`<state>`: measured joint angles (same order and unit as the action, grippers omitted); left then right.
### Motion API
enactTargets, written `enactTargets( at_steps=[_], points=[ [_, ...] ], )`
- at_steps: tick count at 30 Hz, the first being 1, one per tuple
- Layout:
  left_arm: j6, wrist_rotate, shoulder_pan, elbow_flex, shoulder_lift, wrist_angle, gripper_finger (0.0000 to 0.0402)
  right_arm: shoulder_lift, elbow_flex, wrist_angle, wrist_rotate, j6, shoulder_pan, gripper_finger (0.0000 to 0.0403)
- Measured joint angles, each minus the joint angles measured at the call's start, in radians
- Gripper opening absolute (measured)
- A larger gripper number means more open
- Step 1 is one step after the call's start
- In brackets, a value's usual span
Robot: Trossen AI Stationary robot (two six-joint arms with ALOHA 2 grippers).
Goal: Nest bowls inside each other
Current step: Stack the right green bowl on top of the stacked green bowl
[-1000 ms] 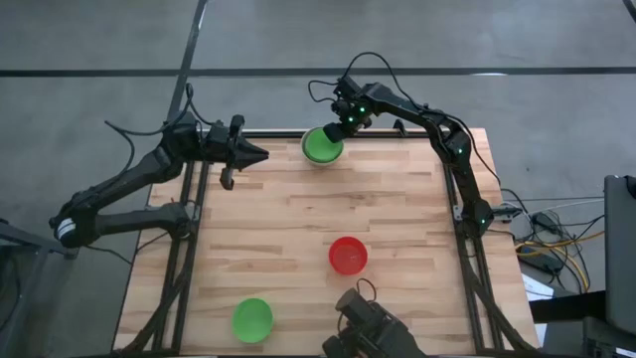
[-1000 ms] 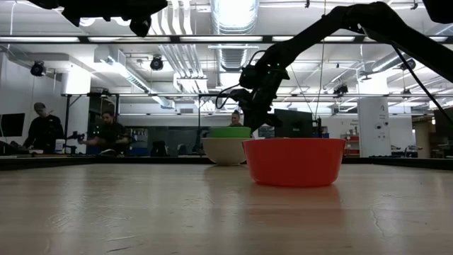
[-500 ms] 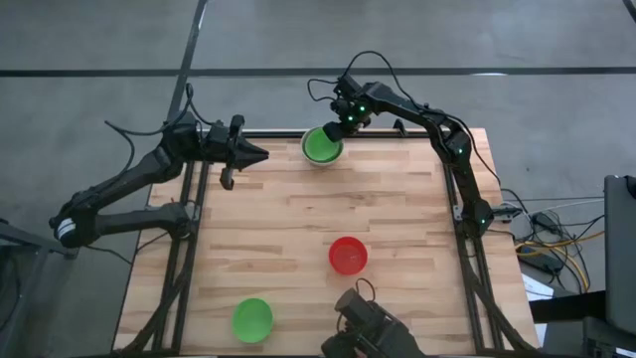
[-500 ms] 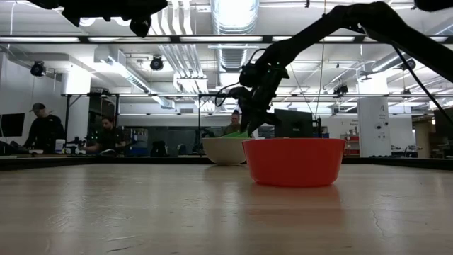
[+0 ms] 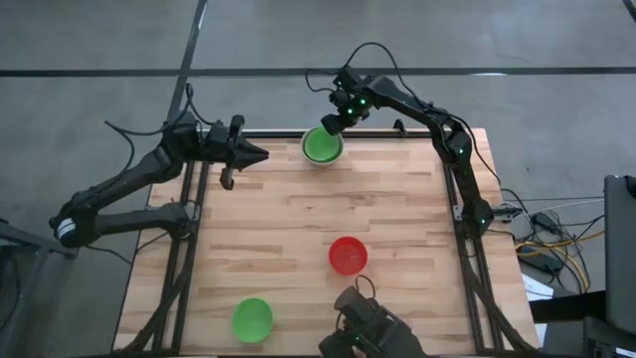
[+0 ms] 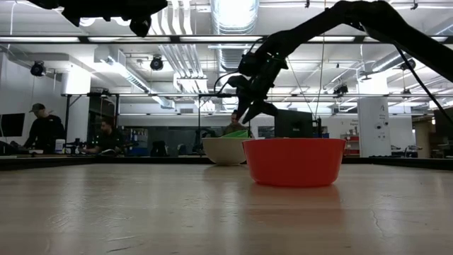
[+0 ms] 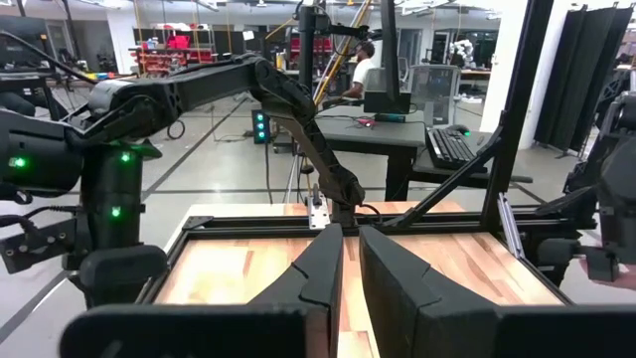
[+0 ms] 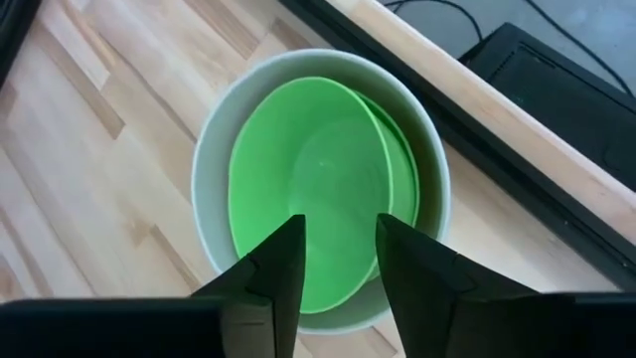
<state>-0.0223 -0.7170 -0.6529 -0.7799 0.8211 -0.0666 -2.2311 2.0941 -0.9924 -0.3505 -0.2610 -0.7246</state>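
Observation:
A white bowl (image 5: 322,146) stands at the table's far edge. Inside it a green bowl (image 8: 308,189) lies tilted. In the low view a green rim (image 6: 237,133) peeks above the white bowl (image 6: 225,151). My right gripper (image 8: 338,261) hangs open just above these bowls, touching nothing. A red bowl (image 5: 348,255) and another green bowl (image 5: 252,319) rest on the near part of the table. My left gripper (image 5: 256,154) waits shut and level over the far left corner.
A black metal frame (image 5: 194,229) runs along the table's left and right sides. A dark camera mount (image 5: 368,328) sits at the near edge. The middle of the wooden table (image 5: 298,209) is bare between the bowls. People sit in the room far behind.
My right gripper has opened and risen from the white bowl. The green bowl it held, which stood high above the white bowl's rim, has dropped into the white bowl and now lies tilted there.

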Motion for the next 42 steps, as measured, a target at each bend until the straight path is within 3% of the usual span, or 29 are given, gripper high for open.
enactTargets(
  at_steps=[30, 42],
  points=[
    [0.000, 0.000, 0.000, 0.000, 0.000, 0.000, 0.0044, -0.003, -0.107, -0.026, 0.063, 0.003, 0.001, 0.0130],
    [0.000, 0.000, 0.000, 0.000, 0.000, 0.000, 0.0044, 0.015, -0.081, -0.021, 0.027, 0.013, 0.003, 0.0132]
  ],
)
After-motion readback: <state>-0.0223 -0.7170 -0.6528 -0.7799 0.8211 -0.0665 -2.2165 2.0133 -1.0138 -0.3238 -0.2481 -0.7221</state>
